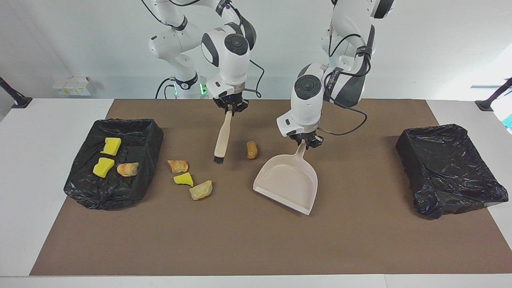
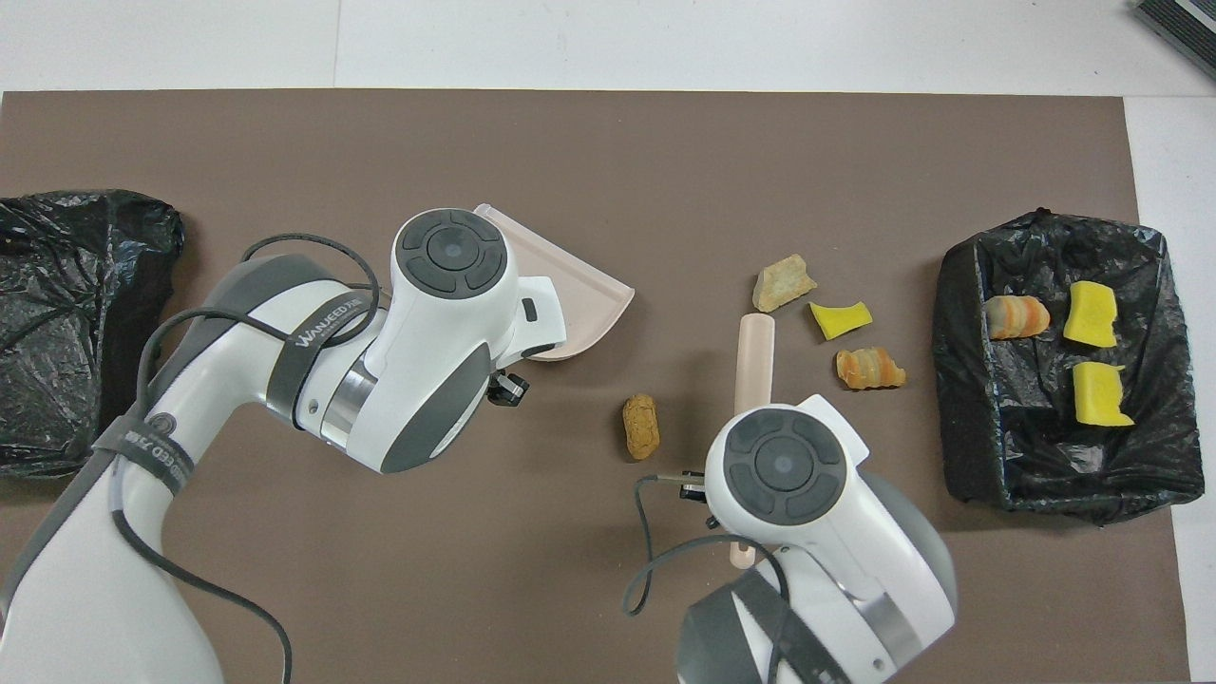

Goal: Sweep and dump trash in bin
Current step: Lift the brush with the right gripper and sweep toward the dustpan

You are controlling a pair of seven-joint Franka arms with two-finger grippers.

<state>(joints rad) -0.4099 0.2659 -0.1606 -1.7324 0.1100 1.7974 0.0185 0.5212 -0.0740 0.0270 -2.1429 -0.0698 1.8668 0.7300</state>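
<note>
My right gripper (image 1: 231,109) is shut on the top of a beige brush (image 1: 222,138), which is held at a slant with its dark bristles low over the mat. My left gripper (image 1: 306,142) is shut on the handle of the beige dustpan (image 1: 288,182), whose lip is down on the mat. A brown trash chunk (image 1: 252,149) lies between brush and dustpan. An orange chunk (image 1: 178,165), a yellow-and-green one (image 1: 183,179) and a tan one (image 1: 201,190) lie beside the black-lined bin (image 1: 152,136). That bin holds two yellow chunks (image 1: 111,146) (image 1: 103,167) and an orange-tan one (image 1: 127,169).
A second black-lined bin (image 1: 448,168) stands at the left arm's end of the brown mat (image 1: 240,240). Overhead, the arms' wrists cover both grippers; the dustpan (image 2: 584,294) and brush handle (image 2: 753,356) show partly.
</note>
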